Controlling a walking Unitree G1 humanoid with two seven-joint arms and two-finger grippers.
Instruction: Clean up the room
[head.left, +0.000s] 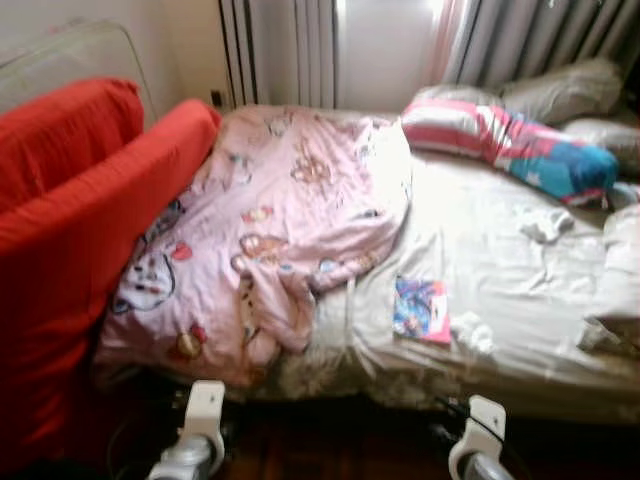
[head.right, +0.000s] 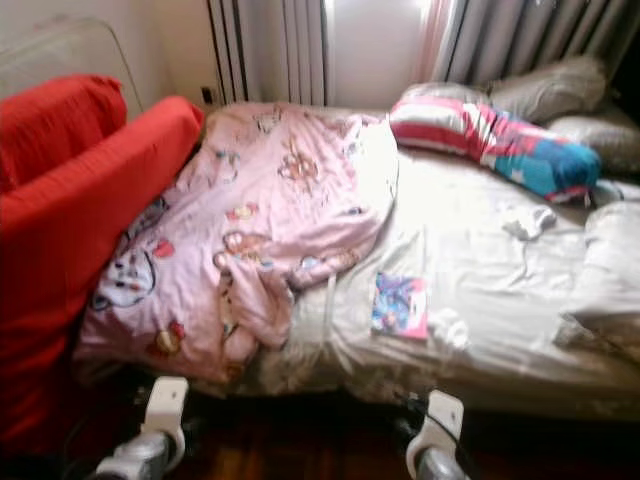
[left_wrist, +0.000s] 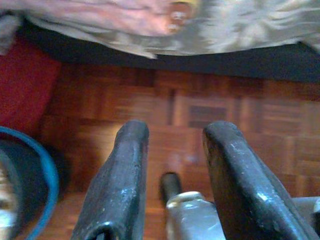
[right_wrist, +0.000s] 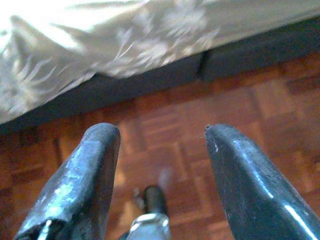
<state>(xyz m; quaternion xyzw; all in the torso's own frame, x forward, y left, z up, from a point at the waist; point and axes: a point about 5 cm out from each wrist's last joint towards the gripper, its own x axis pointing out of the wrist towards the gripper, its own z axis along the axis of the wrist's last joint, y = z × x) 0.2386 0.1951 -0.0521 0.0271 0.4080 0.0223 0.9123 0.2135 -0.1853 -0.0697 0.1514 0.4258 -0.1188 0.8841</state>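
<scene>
while our left gripper (left_wrist: 170, 175) and right gripper (right_wrist: 160, 175) are hanging with jaws wide over the floor (right_wrist: 165, 125), the soft, light pink blanket (head.left: 270, 220) is lying crumpled on the bed (head.left: 500, 270); we are judging its loose edge best to pinch.

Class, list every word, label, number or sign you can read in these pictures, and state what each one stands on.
No text can be read anywhere.
Small colourful booklet on the beige bed sheet: its cover is printed, but too blurred to read.
Pink cartoon-patterned blanket: figures only, no legible words.
Striped pink, white and blue pillow: no lettering can be made out.
</scene>
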